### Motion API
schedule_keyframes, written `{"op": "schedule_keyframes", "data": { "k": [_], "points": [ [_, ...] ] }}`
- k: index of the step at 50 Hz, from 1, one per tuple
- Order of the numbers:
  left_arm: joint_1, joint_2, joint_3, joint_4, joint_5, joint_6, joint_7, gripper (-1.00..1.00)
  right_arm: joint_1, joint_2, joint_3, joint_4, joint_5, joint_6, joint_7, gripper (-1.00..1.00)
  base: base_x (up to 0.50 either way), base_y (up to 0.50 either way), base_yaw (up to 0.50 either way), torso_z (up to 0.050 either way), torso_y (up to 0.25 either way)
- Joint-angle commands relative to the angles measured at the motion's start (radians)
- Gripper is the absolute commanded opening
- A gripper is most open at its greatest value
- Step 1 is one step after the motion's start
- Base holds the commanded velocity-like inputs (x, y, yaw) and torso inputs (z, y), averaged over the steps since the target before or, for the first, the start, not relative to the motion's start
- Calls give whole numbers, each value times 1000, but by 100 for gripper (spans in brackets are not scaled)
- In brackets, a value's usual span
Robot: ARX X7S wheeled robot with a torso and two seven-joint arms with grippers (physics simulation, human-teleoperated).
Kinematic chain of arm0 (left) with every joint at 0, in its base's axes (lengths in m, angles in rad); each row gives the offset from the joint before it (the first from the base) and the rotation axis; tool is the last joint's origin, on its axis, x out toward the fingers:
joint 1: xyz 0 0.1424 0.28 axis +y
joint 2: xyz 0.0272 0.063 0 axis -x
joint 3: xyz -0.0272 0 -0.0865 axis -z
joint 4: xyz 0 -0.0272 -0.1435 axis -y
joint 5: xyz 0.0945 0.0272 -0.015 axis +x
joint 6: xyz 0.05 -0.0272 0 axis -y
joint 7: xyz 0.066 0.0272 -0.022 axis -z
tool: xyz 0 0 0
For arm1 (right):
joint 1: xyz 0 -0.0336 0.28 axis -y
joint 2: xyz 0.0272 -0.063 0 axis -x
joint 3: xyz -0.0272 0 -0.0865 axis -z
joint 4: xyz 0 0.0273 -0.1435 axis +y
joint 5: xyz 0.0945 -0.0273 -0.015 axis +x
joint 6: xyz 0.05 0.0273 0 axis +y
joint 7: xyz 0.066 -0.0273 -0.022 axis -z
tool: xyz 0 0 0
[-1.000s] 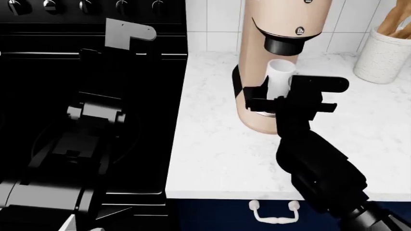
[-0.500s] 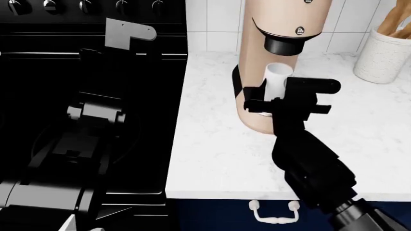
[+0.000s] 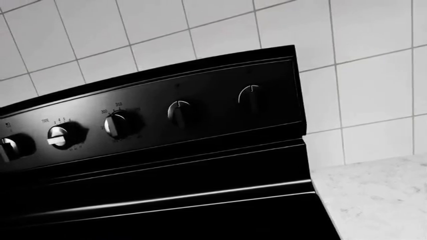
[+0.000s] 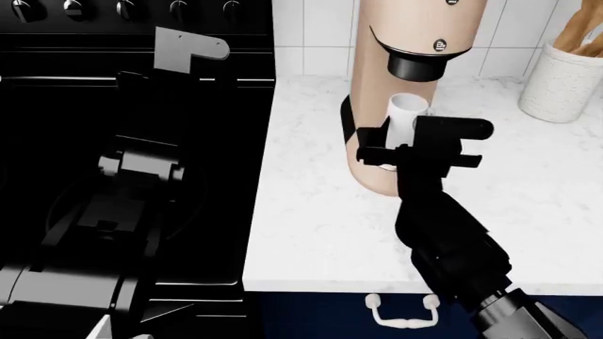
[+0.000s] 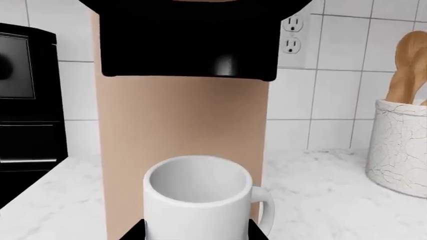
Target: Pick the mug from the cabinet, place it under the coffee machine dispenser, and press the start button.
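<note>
The white mug (image 4: 405, 113) stands upright over the base of the beige coffee machine (image 4: 414, 25), just below the black dispenser (image 4: 419, 67). My right gripper (image 4: 414, 147) is shut on the mug, one black finger on each side of it. In the right wrist view the mug (image 5: 197, 197) fills the lower middle, handle to one side, with the machine's black head (image 5: 187, 50) above it and my right gripper (image 5: 197, 234) clamping its sides. My left gripper (image 4: 188, 48) hovers over the black stove; its jaws do not show in the left wrist view.
A speckled white crock of wooden utensils (image 4: 565, 81) stands at the counter's back right. The black stove (image 4: 141, 141) with its row of knobs (image 3: 180, 111) borders the marble counter (image 4: 311, 212) on the left. A wall outlet (image 5: 291, 37) sits behind the machine.
My right gripper has carried the mug a little to the left, closer in under the dispenser. The left arm has not moved.
</note>
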Motion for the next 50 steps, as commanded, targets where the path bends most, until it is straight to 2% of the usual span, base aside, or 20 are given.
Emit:
{"op": "schedule_keyframes", "data": {
  "k": [1,2,3,24,37,50],
  "points": [
    [-1,0,1,0,0,1,0,100,3,-22,4,54,-22,-17,-9,-100,0,0,0,0,0],
    [-1,0,0,0,0,1,0,100,2,-22,4,55,-23,-18,-7,-100,0,0,0,0,0],
    [0,0,0,0,0,1,0,100,1,-20,4,51,-24,-16,-2,100,0,0,0,0,0],
    [1,0,2,0,0,3,-2,100,-11,-8,10,24,-16,-8,8,100,0,0,0,0,0],
    [0,0,1,0,0,2,-1,100,-74,93,9,-232,37,74,65,100,0,0,0,0,0],
    [1,0,1,0,0,4,-3,100,-119,163,17,-380,68,107,101,100,0,0,0,0,0]
  ]
}}
